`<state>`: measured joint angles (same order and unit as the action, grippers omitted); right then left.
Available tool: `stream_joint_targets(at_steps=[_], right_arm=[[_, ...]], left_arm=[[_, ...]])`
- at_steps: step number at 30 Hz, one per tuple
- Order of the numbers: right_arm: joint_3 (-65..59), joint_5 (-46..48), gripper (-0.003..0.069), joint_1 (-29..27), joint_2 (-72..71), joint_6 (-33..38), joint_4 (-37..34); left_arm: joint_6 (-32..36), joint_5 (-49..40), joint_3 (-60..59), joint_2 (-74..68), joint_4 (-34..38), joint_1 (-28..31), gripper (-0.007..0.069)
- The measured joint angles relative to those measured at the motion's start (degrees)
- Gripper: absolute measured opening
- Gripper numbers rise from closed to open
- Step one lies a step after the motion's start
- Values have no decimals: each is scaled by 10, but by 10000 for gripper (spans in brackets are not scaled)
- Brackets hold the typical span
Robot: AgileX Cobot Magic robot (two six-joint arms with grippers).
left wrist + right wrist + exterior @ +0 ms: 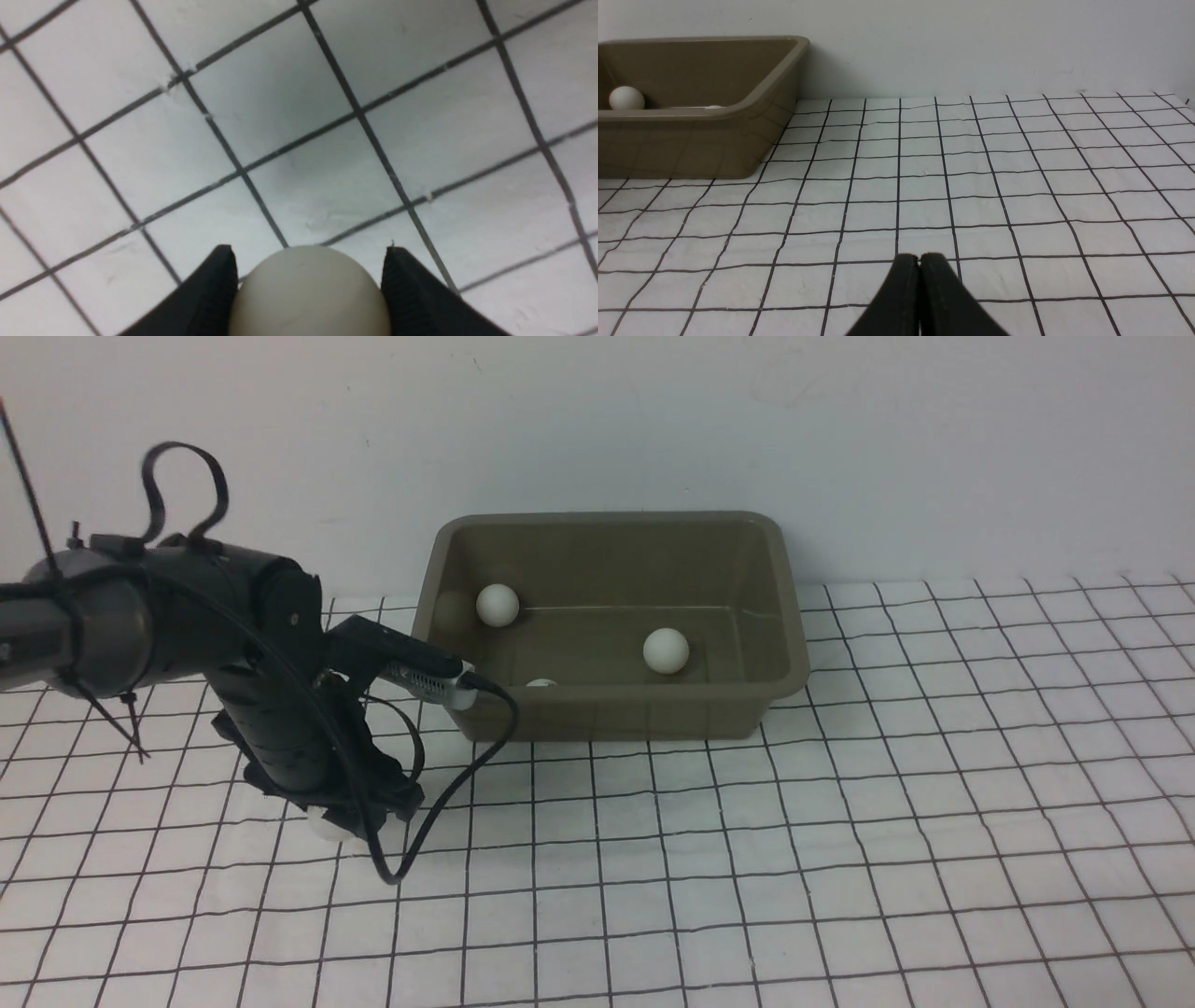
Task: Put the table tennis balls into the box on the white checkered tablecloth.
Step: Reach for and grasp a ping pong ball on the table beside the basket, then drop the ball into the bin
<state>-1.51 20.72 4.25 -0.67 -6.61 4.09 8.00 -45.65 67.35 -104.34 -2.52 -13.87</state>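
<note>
Matte white table tennis ball (308, 298) clamped between the ribbed black fingers (217, 289) of the left pincer (308, 252), low over the white checkered tablecloth (840, 803), just left-front of the box (607, 714). Box is olive-grey smooth plastic with rounded corners and a flared rim. Inside: back-left ball (498, 605), mid-floor ball (666, 651), third ball (541, 683) mostly hidden behind the front wall. Right pincer (919, 261) fully closed, empty.

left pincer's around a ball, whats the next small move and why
Probably lift the left pincer straight up: its fingers seem pressed on both sides of the ball, low over the tablecloth, and the box rim stands higher.
</note>
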Motion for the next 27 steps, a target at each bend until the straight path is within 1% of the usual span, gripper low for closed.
stream_joint_targets(at_steps=[2, 5, 7, 10, 11, 14, 15, 17, 18, 19, 21, 23, 27], right_arm=[[0, 0, -17, 0, 0, 0, 0], [0, 0, -17, 0, 0, 0, 0], [0, 0, -17, 0, 0, 0, 0], [0, 0, -17, 0, 0, 0, 0], [0, 0, -17, 0, 0, 0, 0], [0, 0, -17, 0, 0, 0, 0], [0, 0, -17, 0, 0, 0, 0], [0, 0, -17, 0, 0, 1, 0], [0, 0, -17, 0, 0, 1, 0], [0, 0, -17, 0, 0, 1, 0], [0, 0, -17, 0, 0, 1, 0], [0, 0, -17, 0, 0, 2, 0], [0, 0, -17, 0, 0, 2, 0]], left_arm=[[10, -14, 0, 36, 4, 0, 352], [18, -9, 5, 82, 19, 0, 352], [40, 13, 22, 103, 41, 0, 352], [102, 81, 67, 98, 96, 0, 352], [102, 81, 67, 97, 96, 0, 352], [146, 109, 115, 56, 156, 0, 352], [151, 110, 122, 52, 160, 0, 352], [178, 114, 170, -7, 210, 0, 352], [184, 114, 176, -11, 216, 0, 352], [198, 114, 202, -51, 241, 0, 352], [203, 114, 210, -61, 249, 0, 352], [230, 111, 243, -106, 273, 0, 352], [259, 110, 266, -143, 298, 0, 356]])
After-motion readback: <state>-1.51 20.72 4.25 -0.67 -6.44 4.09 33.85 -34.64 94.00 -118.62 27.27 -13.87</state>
